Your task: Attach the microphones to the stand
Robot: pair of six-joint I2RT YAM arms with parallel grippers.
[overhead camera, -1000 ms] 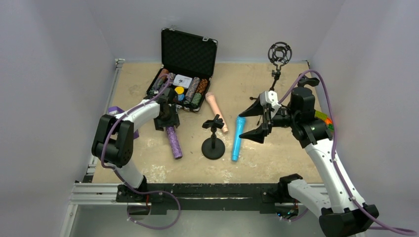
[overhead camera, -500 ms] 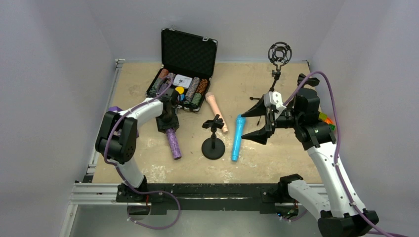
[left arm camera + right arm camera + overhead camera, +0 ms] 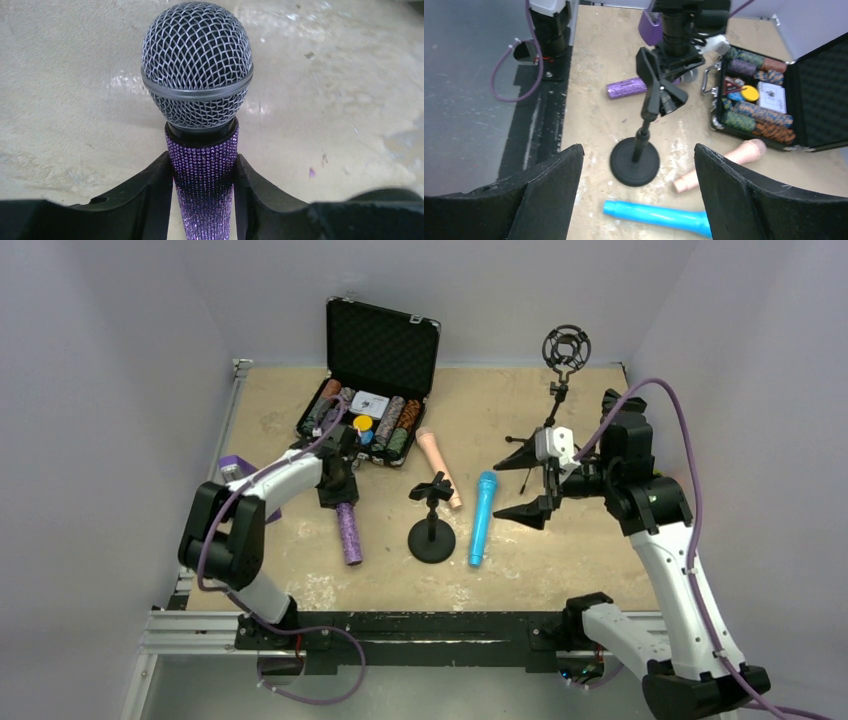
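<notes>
The purple microphone [image 3: 348,532] lies on the table left of the stand. My left gripper [image 3: 337,488] is shut on its neck just under the grey mesh head [image 3: 196,65], with both fingers [image 3: 155,185] pressed against the glittery body [image 3: 202,170]. The black desk stand [image 3: 432,530] has a round base [image 3: 634,161] and an empty clip [image 3: 659,90]. The blue microphone [image 3: 482,518] lies right of the stand and shows in the right wrist view [image 3: 659,216]. The pink microphone [image 3: 440,468] lies behind the stand. My right gripper [image 3: 498,490] is open and empty, right of the blue microphone.
An open black case of poker chips [image 3: 370,380] stands at the back left of the table. A tall tripod stand with a ring shock mount [image 3: 566,348] stands at the back right. A purple object [image 3: 233,464] lies at the table's left edge.
My right gripper has barely moved, right of the blue microphone, still open. My left arm has shifted a little and has just closed on the purple microphone.
</notes>
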